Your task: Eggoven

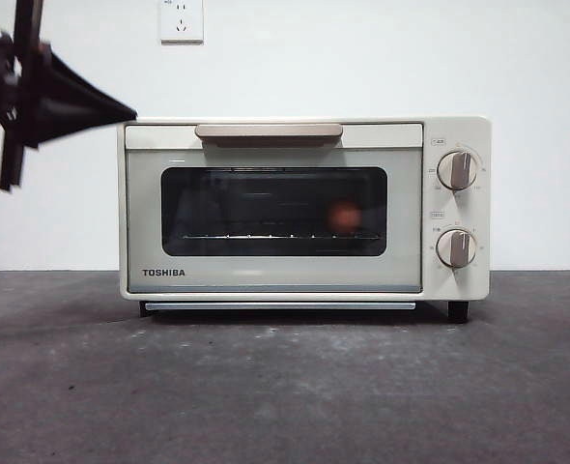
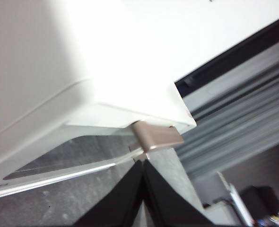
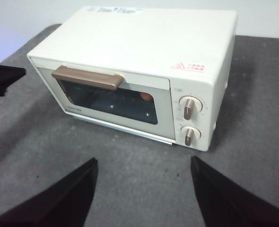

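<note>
1. The counter (image 1: 266,387), dark grey and mottled, is seen nearest in the front view; nothing is set on it ahead of the appliance.
2. The right tool (image 3: 144,189) is held well back from the toaster oven (image 1: 304,208), above the counter, with its jaws spread wide and nothing between them. It is judged to be waiting, kept clear so the front of the oven is unobstructed.
3. The left tool (image 2: 143,189) is seen with its jaws drawn together to a narrow point, nothing gripped. In its wrist view it sits just beside one end of the tan handle (image 2: 156,137); contact cannot be confirmed. In the front view it shows as a dark shape (image 1: 48,97) at the upper left, near the oven's top corner and apart from the door face.
4. The door (image 1: 273,217) is shut flush with the cream body, handle along its top edge. The pointed, closed posture of the left tool beside the handle end is judged suited to pushing or hooking the door rather than gripping it.
5. The egg (image 1: 344,215) is seen through the dark glass as an orange-brown blur, resting on the wire rack (image 1: 275,236) inside, toward the knob side. It is also visible in the right wrist view (image 3: 147,97).
6. Two round knobs (image 1: 456,170) are stacked on the panel beside the door; their settings cannot be read.
7. Judgement: egg loaded, door closed; the task appears at or near completion.
8. Farthest, a wall socket (image 1: 181,19) is noted on the white wall.
</note>
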Controlling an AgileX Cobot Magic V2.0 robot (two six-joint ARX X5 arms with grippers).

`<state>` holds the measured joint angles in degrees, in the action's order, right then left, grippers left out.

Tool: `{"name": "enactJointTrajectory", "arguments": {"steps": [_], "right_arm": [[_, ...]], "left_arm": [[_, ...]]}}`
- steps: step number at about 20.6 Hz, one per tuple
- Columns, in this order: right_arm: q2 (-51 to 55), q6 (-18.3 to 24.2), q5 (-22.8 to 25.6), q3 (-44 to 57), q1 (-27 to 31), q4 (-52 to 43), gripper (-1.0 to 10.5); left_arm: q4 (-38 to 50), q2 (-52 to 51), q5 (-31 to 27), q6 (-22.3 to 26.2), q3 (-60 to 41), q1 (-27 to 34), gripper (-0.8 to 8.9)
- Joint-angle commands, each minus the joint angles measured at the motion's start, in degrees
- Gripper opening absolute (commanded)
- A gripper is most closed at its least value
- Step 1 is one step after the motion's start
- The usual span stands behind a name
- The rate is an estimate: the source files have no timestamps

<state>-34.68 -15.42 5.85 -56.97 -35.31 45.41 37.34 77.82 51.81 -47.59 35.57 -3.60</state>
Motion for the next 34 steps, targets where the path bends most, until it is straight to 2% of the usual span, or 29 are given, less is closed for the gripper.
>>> {"name": "enactJointTrajectory", "arguments": {"steps": [1,7,11,15,19,27,34], "right_arm": [[-0.28,0.39,-0.35,2.08,-0.52,-2.8,3.0],[0.11,2.4,-2.99,11.65,-0.52,-16.31,2.5],[0.09,4.55,-3.63,19.67,-0.52,-29.49,1.8],[0.09,5.86,-4.37,27.98,-0.52,-44.46,0.2],[-0.04,5.79,-2.14,33.27,-0.5,-53.13,0.0],[-0.02,5.81,1.27,34.27,-0.5,-52.28,0.0],[-0.02,5.81,1.64,34.25,-0.5,-53.09,0.0]], "left_arm": [[-10.95,-7.02,-4.94,9.55,0.79,-0.79,0.07],[-35.58,-24.09,-21.94,25.81,0.81,-3.67,0.07],[-44.83,-32.89,-32.39,31.34,0.81,-5.42,0.07],[-50.16,-40.11,-39.87,34.91,0.81,-6.78,0.07],[-51.76,-44.81,-41.81,36.26,0.81,-7.3,0.07],[-54.12,-47.28,-41.79,36.0,0.81,-7.3,0.08],[-54.05,-47.1,-41.79,36.0,0.81,-7.3,0.08]]}}
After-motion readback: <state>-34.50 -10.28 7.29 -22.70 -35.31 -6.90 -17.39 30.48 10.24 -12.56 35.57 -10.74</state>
